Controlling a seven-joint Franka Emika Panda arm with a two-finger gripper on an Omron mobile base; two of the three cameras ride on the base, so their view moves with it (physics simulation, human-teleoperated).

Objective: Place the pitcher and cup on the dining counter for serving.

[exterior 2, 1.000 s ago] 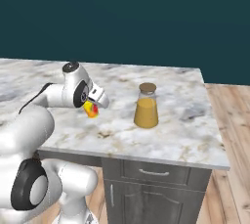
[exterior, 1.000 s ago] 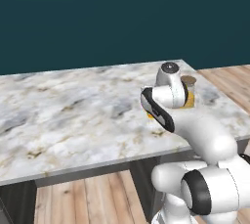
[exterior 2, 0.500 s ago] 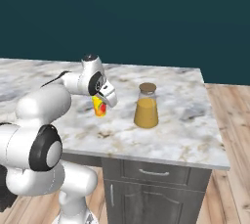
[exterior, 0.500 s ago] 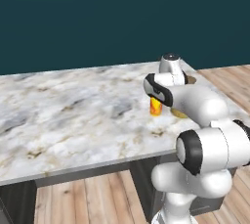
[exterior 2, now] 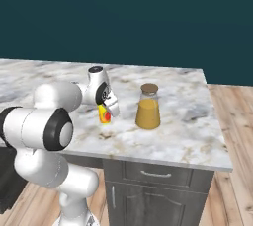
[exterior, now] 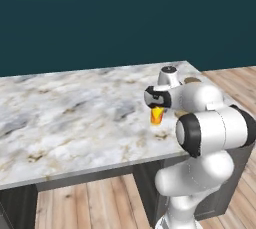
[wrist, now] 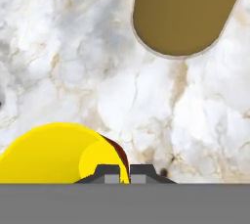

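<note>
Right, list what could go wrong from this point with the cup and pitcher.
1. The gripper pinches only the rim of the cup, with the fingers shut on a thin edge. It could slip or tip as it is set down.
2. The pitcher stands close beside the cup on the dining counter. A sideways swing of the hand could knock it.
3. The pitcher hides behind the arm in the left base view, so clearance is hard to judge from there.
</note>
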